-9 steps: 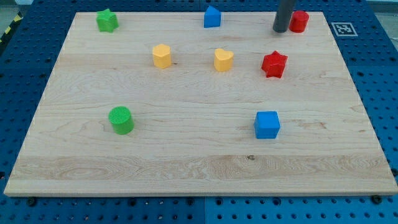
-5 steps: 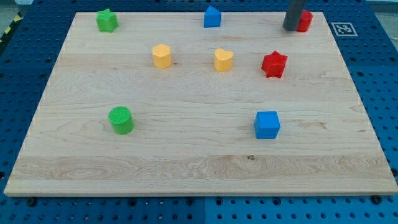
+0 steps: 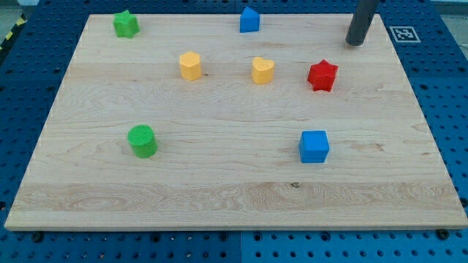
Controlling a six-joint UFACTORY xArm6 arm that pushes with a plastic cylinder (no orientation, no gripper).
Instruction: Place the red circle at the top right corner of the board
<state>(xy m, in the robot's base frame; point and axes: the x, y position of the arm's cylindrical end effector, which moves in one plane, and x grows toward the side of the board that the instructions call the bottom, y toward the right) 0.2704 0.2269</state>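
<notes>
The red circle does not show in the camera view; my dark rod stands over the spot near the board's top right corner where it last lay. My tip [image 3: 355, 42] rests on the wooden board [image 3: 219, 183], close to the view's top right corner. The red star [image 3: 322, 75] lies below and to the left of my tip, apart from it.
A green star [image 3: 126, 24] is at the top left and a blue house-shaped block [image 3: 249, 20] at top centre. A yellow hexagon [image 3: 190, 65] and yellow heart [image 3: 262, 70] lie mid-board. A green circle [image 3: 142, 140] and blue cube [image 3: 314, 146] lie lower down.
My rod has moved right toward the top right corner. The red circle, visible beside the rod before, is now hidden behind it. The other blocks have not moved.
</notes>
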